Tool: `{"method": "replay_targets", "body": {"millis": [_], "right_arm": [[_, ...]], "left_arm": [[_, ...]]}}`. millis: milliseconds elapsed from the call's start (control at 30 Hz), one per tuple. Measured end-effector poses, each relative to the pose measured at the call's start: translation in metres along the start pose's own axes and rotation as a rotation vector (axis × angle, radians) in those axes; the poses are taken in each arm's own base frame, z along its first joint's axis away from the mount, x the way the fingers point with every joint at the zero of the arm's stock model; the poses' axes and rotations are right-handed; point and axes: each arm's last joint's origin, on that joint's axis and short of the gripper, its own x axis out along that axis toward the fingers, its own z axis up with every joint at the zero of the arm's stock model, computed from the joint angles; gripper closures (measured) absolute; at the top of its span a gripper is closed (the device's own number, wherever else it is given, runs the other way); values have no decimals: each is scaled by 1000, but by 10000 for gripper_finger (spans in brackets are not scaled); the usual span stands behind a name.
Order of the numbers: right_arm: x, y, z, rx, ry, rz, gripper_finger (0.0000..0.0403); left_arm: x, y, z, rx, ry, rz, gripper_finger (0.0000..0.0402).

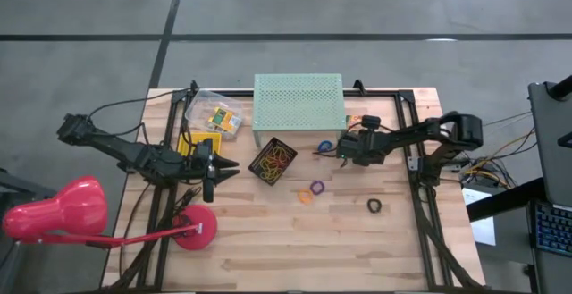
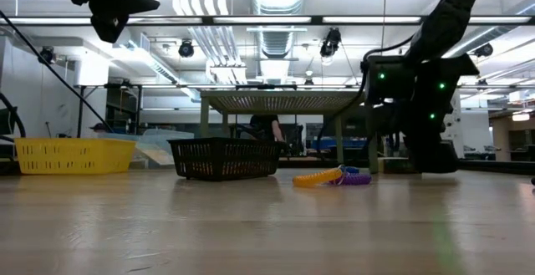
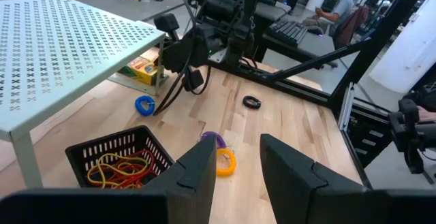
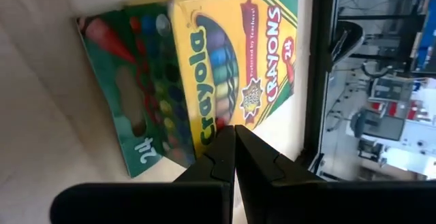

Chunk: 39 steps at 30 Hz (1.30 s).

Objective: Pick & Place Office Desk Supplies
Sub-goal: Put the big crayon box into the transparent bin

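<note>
Left gripper [image 3: 235,173] hovers with fingers spread, holding nothing; right gripper [image 4: 235,152] fingers are pressed together just above the crayon box [image 4: 225,67].

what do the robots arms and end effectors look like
Both arms are dark, jointed and slim, with thin black cables trailing along them. The left end effector has two pointed black fingers, angular and matte. The right end effector has matching black fingers; green lights glow on its arm.

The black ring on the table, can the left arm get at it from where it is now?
Probably not. The black ring lies alone on bare wood, nothing above it, but the left gripper sits well across the table.
</note>
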Motion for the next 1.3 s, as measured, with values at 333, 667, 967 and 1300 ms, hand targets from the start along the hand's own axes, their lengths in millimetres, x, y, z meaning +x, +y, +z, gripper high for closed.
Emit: {"method": "replay_targets", "body": {"millis": [333, 667, 967, 1300], "right_arm": [[-12, -15, 0, 55, -59, -70, 394], [-28, -30, 10, 95, -243, 69, 394], [-23, -30, 9, 97, -232, 108, 394], [-5, -21, 1, 124, -168, 183, 394]], "left_arm": [[0, 0, -1, 3, 6, 3, 283], [0, 0, -1, 0, 7, 3, 283], [0, 1, -2, 3, 14, 3, 283], [0, 1, -2, 3, 14, 3, 283]]}}
